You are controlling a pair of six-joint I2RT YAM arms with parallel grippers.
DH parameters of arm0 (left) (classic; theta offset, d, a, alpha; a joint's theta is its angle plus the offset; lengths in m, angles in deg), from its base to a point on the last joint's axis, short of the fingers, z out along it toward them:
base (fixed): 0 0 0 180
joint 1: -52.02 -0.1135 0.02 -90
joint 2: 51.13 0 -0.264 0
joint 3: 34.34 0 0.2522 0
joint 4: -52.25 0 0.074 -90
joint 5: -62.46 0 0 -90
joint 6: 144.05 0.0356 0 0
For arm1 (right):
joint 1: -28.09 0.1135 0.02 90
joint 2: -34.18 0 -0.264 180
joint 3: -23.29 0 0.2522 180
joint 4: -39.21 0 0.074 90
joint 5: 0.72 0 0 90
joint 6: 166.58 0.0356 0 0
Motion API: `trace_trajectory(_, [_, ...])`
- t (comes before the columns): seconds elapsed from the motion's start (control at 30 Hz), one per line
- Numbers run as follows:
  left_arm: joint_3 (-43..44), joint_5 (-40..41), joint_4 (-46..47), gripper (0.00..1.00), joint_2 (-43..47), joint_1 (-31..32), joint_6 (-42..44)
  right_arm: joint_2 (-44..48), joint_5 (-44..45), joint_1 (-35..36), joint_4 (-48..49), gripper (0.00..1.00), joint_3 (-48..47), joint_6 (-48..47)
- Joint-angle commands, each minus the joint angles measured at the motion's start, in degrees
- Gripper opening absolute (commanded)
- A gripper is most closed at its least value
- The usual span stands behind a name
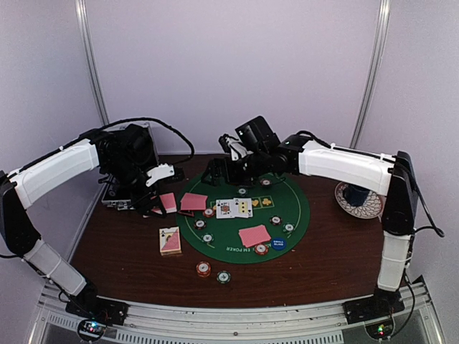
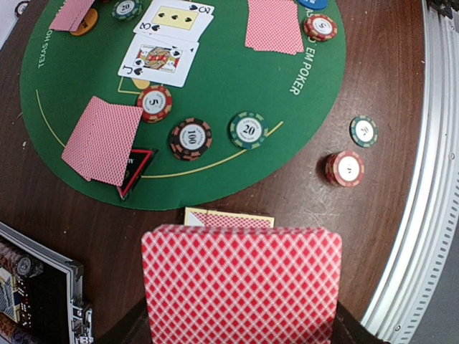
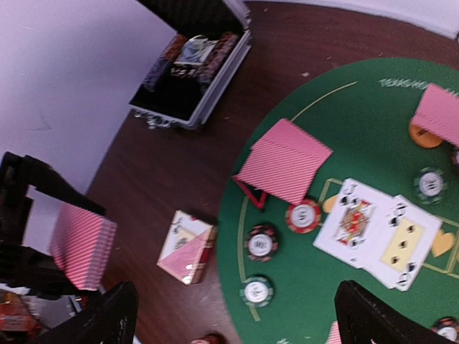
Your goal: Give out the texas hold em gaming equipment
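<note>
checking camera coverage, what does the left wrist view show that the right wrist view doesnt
Only left wrist: the metal edge rail and a green chip lying off the green mat on bare wood. Only right wrist: the wall and most of the open case, of which left wrist catches just a corner. Both: the face-up jack, the red triangle, the card box, and the pink card stack clamped in the left gripper.

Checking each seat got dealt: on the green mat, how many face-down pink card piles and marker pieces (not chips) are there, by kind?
Face-down pink card piles: 3
Red triangle: 1
Orange disc: 1
Blue disc: 1
Total: 6
</note>
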Motion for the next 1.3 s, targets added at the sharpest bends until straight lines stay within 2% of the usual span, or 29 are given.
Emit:
trace_trajectory(0.0, [2.0,-1.0,-0.1,0.00,0.4,-0.4,0.5,-2.5,-21.7,0.6,6.5,1.00,0.7,16.4])
trace_trajectory(0.5, [2.5,-1.5,0.0,0.00,0.2,-0.4,0.2,-7.2,-32.7,1.9,24.7,0.99,4.3,33.0])
trace_trajectory(0.9, [3.0,-1.6,0.2,0.00,-0.5,-0.4,0.2,-10.8,-35.9,3.1,33.3,0.95,3.1,40.1])
trace_trajectory(1.27, [3.4,-1.7,0.1,0.00,-0.6,-0.4,0.2,-12.8,-37.1,3.5,36.8,0.90,2.7,43.4])
